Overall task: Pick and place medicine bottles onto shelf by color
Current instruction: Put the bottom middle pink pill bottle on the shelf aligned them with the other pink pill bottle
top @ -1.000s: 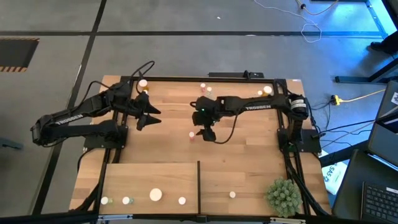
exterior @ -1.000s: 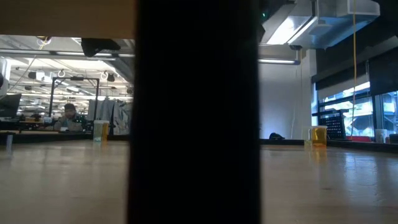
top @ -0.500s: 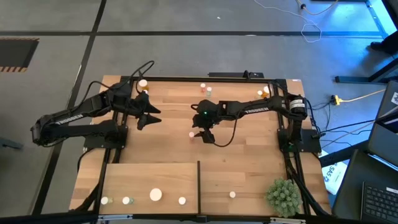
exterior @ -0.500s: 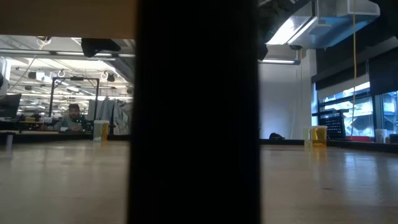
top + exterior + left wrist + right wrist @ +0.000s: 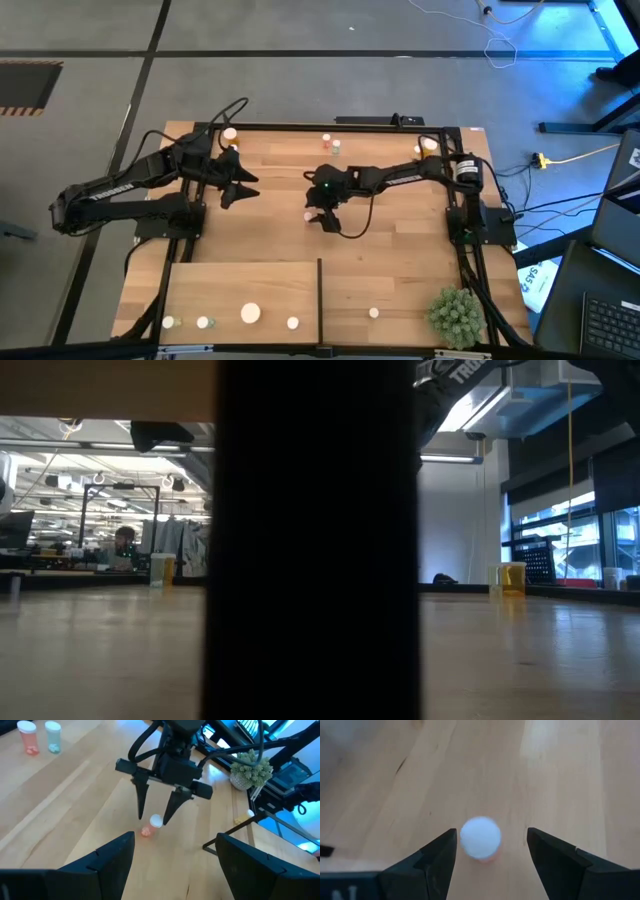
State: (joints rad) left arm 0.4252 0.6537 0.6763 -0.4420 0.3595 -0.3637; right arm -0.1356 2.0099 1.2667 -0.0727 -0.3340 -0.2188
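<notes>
A small orange medicine bottle [image 5: 480,839] with a white cap stands upright on the planked tabletop near its middle [image 5: 308,214]. My right gripper [image 5: 491,832] is open and slants down over it, one finger on either side of the cap with a gap on both sides [image 5: 152,820]. My left gripper [image 5: 240,183] hangs open and empty over the table's far left part. The shelf [image 5: 240,285], a pale board with a dark upright divider [image 5: 319,295], lies along the near edge. Several bottles stand on it, among them a wider white-capped one [image 5: 250,313].
More bottles stand along the far edge: two at the far left [image 5: 230,133], an orange and a greenish pair [image 5: 331,144], two at the far right [image 5: 430,145]. A spiky green plant [image 5: 455,315] sits at the near right corner. The divider [image 5: 312,540] blocks the middle of the low view.
My right gripper has sunk toward the orange bottle, tipping further downward, and stayed open. The bottle has stayed where it was. My left arm has kept still.
</notes>
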